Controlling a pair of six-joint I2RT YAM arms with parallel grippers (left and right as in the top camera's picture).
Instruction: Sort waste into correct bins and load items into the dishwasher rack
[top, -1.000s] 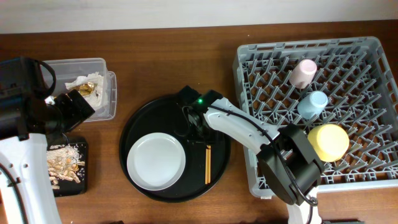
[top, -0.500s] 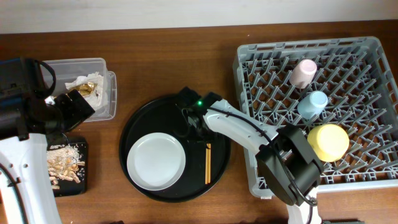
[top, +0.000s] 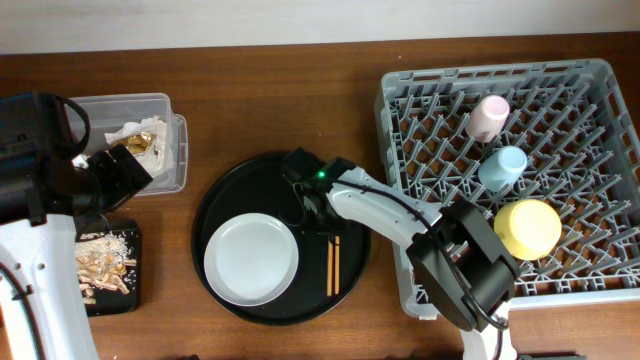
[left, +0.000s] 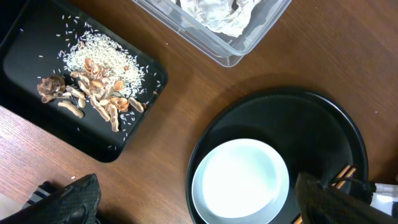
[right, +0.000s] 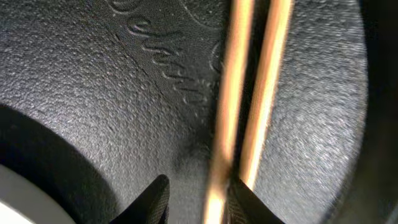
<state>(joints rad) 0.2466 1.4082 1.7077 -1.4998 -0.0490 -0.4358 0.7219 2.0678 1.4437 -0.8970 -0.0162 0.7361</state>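
The pair of wooden chopsticks (top: 332, 265) lies on the round black serving tray (top: 240, 190), right of the pale grey plate (top: 251, 260). My right gripper (top: 317, 212) is low over the chopsticks' far ends. Its fingers (right: 157, 198) stand narrowly parted, with one blurred chopstick (right: 222, 155) between them against the right finger. The other chopstick (right: 268, 93) lies outside that finger. A gap shows beside the left finger. My left gripper (left: 196, 183) hangs wide open and holds nothing, high above the table, left of the plate (left: 239, 180). The dishwasher rack (top: 420, 120) holds a pink cup (top: 487, 117), a blue cup (top: 503, 167) and a yellow dish (top: 528, 228).
A clear tub (top: 170, 160) at the back left holds crumpled paper and gold foil (top: 135, 138). In front of it, a shallow black tray (left: 37, 37) carries rice and brown scraps (left: 93, 81). Bare wood lies between the serving tray and the rack.
The right gripper has sunk a little. The chopsticks have shifted slightly left and now lie a touch tilted. The left arm has not moved.
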